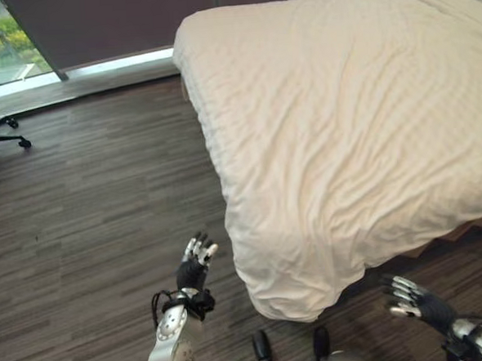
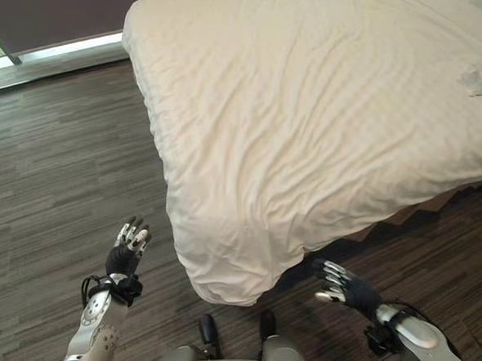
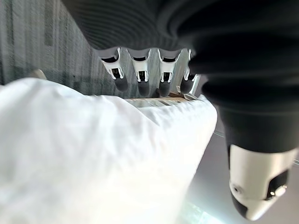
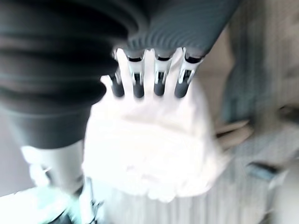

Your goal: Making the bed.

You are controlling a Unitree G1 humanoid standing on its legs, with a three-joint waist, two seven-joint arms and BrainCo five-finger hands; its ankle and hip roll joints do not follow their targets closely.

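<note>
Fingers on both the left hand [image 1: 192, 269] and right hand [image 2: 346, 284] are straight and empty, flanking the duvet [image 1: 344, 133] corner (presumably poised to grab it).

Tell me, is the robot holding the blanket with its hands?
No, nothing is held. The left hand and the right hand are both open, off the white duvet, on either side of its hanging corner above the floor.

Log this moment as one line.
left robot hand: open, beside bed corner | right robot hand: open, below hanging edge | cream quilted duvet: spread, corner drooping toward dark wood floor
</note>
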